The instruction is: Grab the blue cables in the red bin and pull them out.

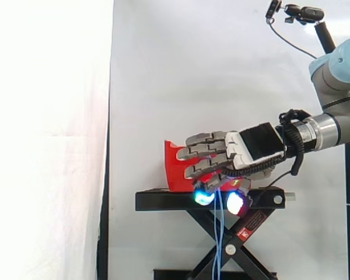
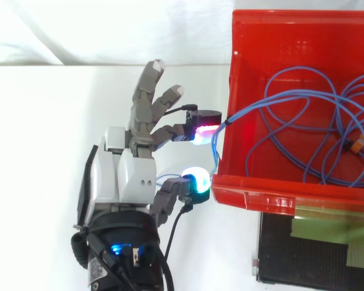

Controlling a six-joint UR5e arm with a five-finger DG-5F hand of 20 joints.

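The hand [image 2: 124,176] is open around the blue cables [image 2: 255,104] just outside the red bin [image 2: 249,195], while the loops lie inside. They seem light, limp and slippery, so a firm pinch is needed.

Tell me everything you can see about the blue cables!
The blue cables are thin, smooth and bendy, like plastic-coated wire. Most lie in big tangled loops on the floor of the red bin, with a small orange piece among them. One part climbs over the bin's wall near its corner and passes between the glowing fingertips of the hand, which stand apart. In the side view, strands hang straight down near the hand, past the black stand.
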